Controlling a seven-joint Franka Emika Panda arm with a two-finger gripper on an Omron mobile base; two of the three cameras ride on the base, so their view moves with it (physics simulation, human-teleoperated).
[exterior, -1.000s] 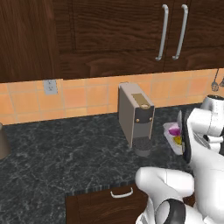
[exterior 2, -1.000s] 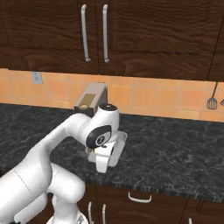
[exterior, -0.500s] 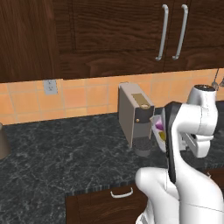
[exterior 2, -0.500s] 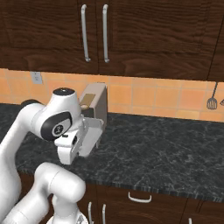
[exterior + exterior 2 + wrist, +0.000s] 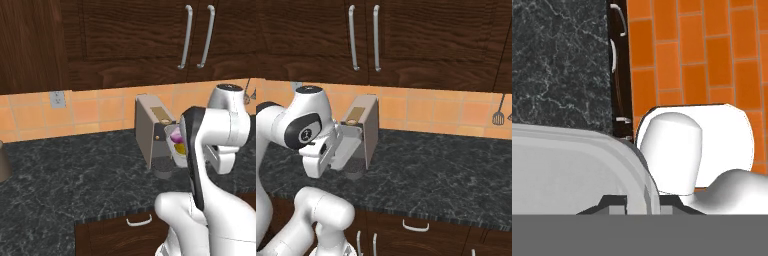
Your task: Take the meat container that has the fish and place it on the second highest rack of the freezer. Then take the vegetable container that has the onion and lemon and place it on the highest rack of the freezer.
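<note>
– Vegetable container (image 5: 176, 148) first: why's it up in the air by the coffee machine (image 5: 150, 129)?
– It's being carried; the gripper (image 5: 634, 201) is clamped on its rim, onion (image 5: 175, 135) and lemon (image 5: 180, 148) riding inside, bound for the freezer.

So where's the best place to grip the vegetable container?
On the vegetable container, probably the thin raised rim, with the gripper straddling the wall from an outer edge. The tray is shallow and wide, with onion and lemon inside. It is held so now.
</note>
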